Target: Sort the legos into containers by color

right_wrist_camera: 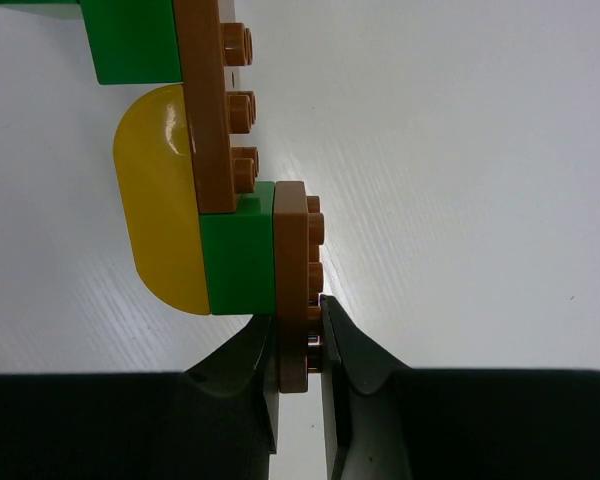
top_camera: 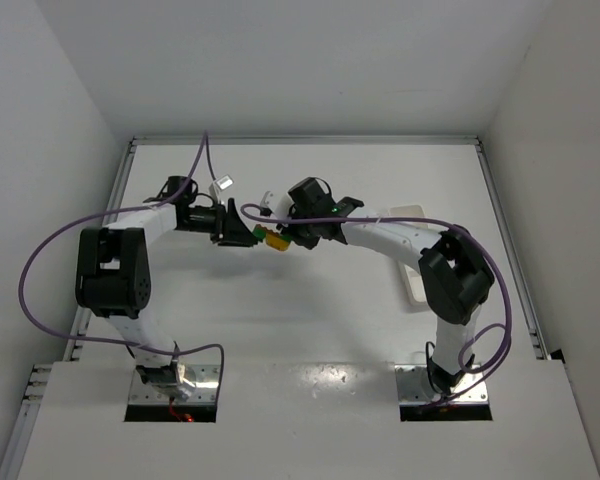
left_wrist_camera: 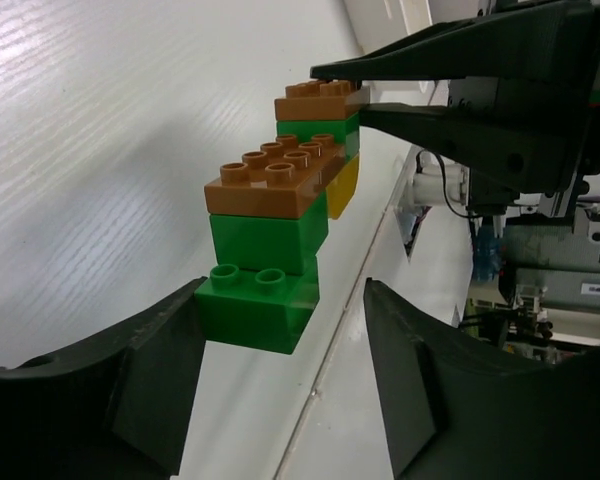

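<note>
Several legos are stuck together in one cluster, held above the table between both arms. In the right wrist view my right gripper is shut on a thin orange-brown plate. A green brick, a yellow rounded brick and a longer orange-brown plate join it. In the left wrist view my left gripper is open around the cluster's lowest green brick. Its left finger is against that brick and the right finger stands apart. The white tray lies at right, mostly hidden by the right arm.
White walls close in the table on the left, back and right. Purple cables loop from both arms over the table. A small white connector is fixed up near the left arm's wrist. The arm bases are at the near edge.
</note>
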Action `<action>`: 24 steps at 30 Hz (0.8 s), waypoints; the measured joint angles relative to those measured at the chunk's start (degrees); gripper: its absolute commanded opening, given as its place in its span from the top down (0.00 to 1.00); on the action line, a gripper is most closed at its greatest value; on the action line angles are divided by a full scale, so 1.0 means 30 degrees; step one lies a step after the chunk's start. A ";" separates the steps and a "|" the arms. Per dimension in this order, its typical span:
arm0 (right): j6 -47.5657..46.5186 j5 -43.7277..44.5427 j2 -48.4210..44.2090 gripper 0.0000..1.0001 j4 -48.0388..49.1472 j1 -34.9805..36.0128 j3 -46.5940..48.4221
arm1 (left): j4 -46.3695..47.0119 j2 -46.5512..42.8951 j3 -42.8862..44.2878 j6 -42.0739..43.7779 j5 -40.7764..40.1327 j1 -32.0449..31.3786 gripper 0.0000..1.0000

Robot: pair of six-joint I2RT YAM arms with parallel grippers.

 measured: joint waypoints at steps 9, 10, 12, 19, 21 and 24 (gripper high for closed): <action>-0.0015 0.0000 0.0000 1.00 0.0044 -0.0095 0.0007 | -0.0729 0.0226 0.0000 0.1144 0.0160 0.0007 0.81; -0.0007 -0.0015 0.0000 1.00 0.0066 -0.0153 0.0007 | -0.0758 0.0226 0.0000 0.1253 0.0153 -0.0007 0.86; 0.0000 0.0000 0.0000 1.00 0.0102 -0.0313 0.0000 | -0.0896 0.0233 -0.0007 0.1421 0.0153 -0.0015 0.97; 0.0007 0.0022 -0.0109 1.00 0.0226 -0.1209 -0.0627 | -0.0962 0.0168 -0.0845 0.1814 -0.0182 -0.0015 0.99; 0.0066 0.0058 -0.0138 1.00 0.0146 -0.1632 -0.0758 | -0.1129 -0.0029 -0.1202 0.1909 -0.0525 -0.0102 0.99; 0.0277 0.0219 -0.0248 1.00 0.0080 -0.2310 -0.0794 | -0.1282 -0.0648 -0.1304 0.2135 -0.1617 -0.0809 1.00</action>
